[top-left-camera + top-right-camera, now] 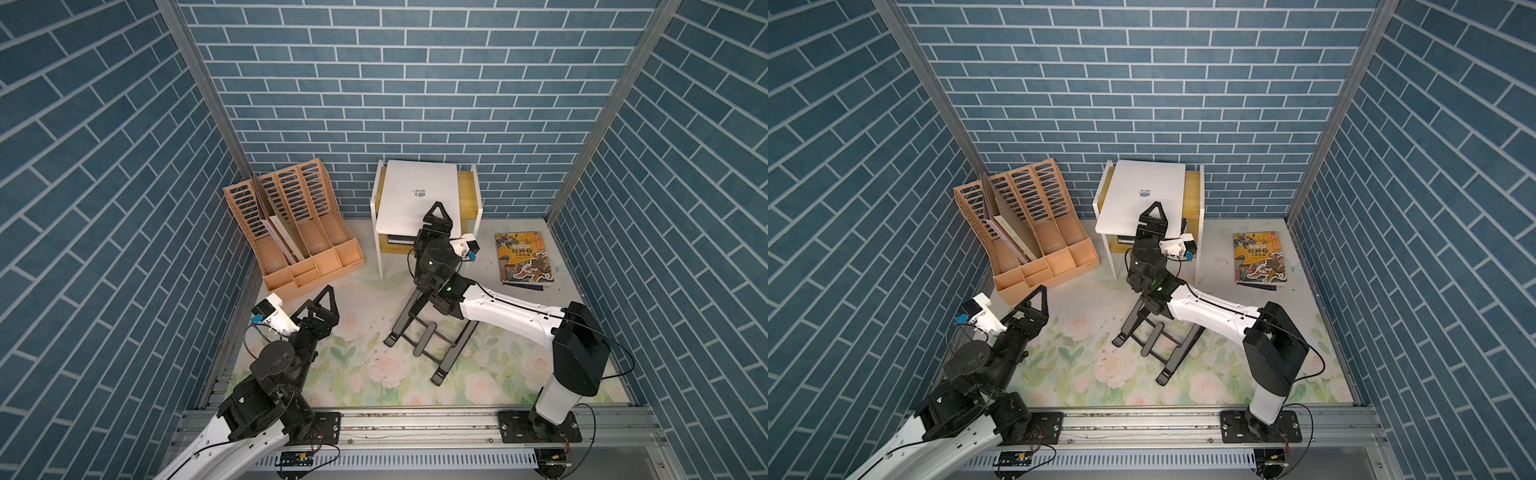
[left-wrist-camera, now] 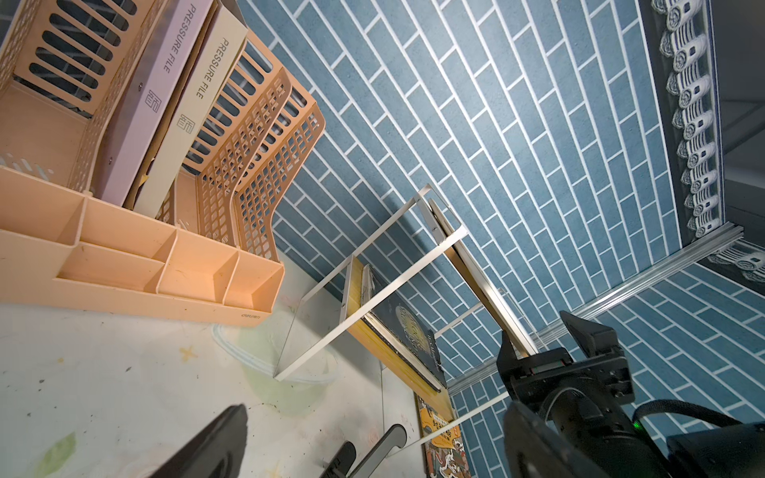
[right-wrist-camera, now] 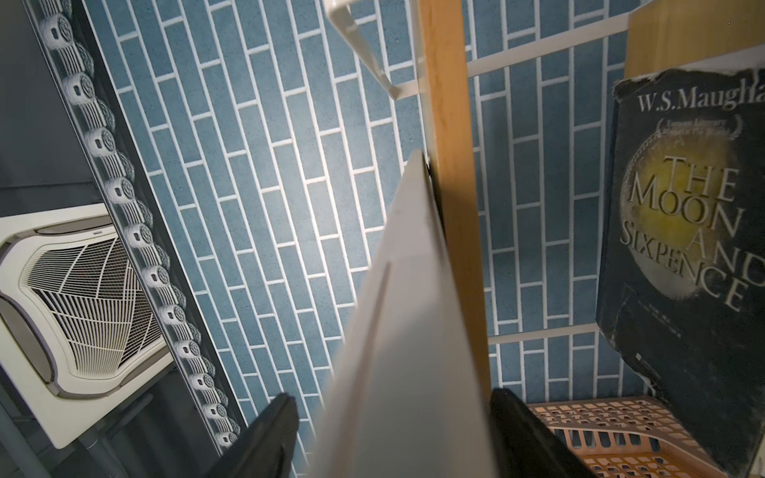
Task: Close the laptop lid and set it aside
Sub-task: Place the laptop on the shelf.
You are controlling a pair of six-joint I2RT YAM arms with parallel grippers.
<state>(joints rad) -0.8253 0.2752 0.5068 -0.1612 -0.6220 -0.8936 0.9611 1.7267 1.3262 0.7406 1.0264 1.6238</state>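
The laptop [image 1: 415, 195] lies shut on top of a small white-framed shelf [image 1: 468, 189] at the back of the worktop [image 1: 353, 361], against the blue brick wall; the laptop lid [image 1: 1142, 183] faces up, flat on the base, its logo showing in both top views; the near edge of the laptop juts out past the front of the shelf

The right tool [image 1: 436, 210] sits at that near edge, towards the laptop's right corner; in the right wrist view its black fingers [image 3: 265, 438] stand spread on either side of the pale edge, with a clear gap on one side, so the jaws are wide and not clamped on the laptop; whether the other finger touches the edge I cannot tell

A dark-covered book [image 3: 683, 227] lies on the lower board of the shelf, under the laptop

The left tool [image 1: 328, 297] hangs high over the worktop, well apart from the laptop, near the front of a peach file organiser [image 1: 291, 232]; its jaws are wide and hold nothing

A black folding stand [image 1: 432, 345] sits bare in the middle of the worktop, partly under the right arm; an illustrated book [image 1: 523, 257] lies flat on the worktop to the right of the shelf
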